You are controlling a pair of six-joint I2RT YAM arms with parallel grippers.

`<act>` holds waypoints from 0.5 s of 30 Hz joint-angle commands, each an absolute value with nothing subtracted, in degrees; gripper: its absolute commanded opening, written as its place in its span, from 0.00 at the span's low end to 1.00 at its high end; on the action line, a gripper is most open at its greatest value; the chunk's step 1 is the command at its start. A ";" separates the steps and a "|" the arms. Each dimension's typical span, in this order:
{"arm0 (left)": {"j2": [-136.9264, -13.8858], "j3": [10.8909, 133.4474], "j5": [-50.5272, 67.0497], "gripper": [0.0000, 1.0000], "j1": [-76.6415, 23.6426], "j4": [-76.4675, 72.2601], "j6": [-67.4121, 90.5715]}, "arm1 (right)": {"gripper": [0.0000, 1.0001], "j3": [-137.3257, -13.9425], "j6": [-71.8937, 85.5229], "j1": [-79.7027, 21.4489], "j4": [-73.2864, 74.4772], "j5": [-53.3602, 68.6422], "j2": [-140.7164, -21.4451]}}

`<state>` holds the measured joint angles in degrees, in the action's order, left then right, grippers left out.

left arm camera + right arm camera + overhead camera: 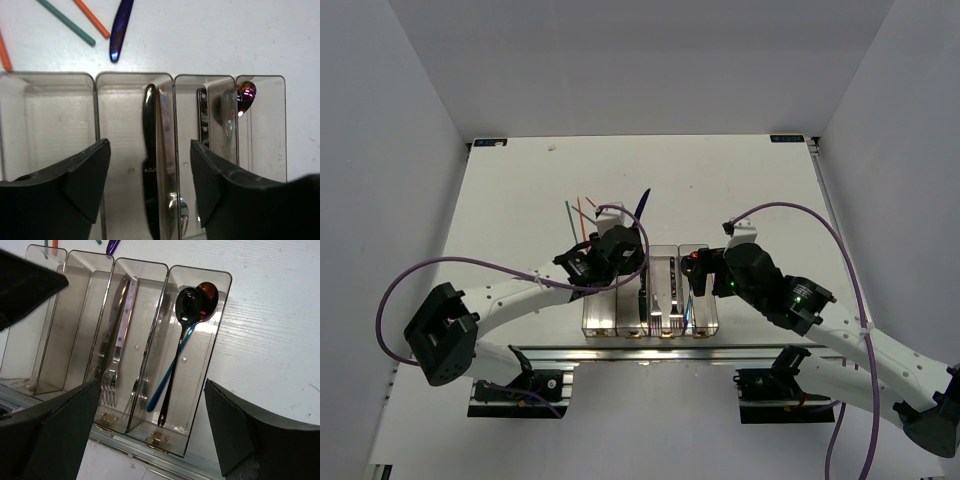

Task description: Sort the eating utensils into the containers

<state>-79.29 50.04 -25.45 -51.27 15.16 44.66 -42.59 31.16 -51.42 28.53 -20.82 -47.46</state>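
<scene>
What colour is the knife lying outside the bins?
The knife is glossy dark blue, clearest in left wrist view.

Two spoons (188, 304) in rightmost bin (220, 315), fork (109, 384) beside.

bins (75, 325): clear, glossy plastic
spoons (192, 302): mirror-glossy dark metal
fork (111, 387): polished silver metal
table (270, 340): matt white, faintly grained

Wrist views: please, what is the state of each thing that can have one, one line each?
left tool: open, empty
right tool: open, empty
black knife: lying in second bin from left
fork: in third bin
spoons: both in rightmost bin
leftmost bin: empty
dark-blue knife: on table, outside bins
green chopstick: on table, outside bins
orange chopsticks: on table, outside bins
</scene>
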 commanded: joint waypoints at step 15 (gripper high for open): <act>-117.73 102.16 -12.41 0.77 -34.37 38.31 13.18 | 0.89 -44.12 31.29 -51.15 29.00 -21.71 -45.00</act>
<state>-111.26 95.18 -18.13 -36.32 27.97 19.53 -42.59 31.14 -51.40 28.69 -20.86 -46.78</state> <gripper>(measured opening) 0.788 0.894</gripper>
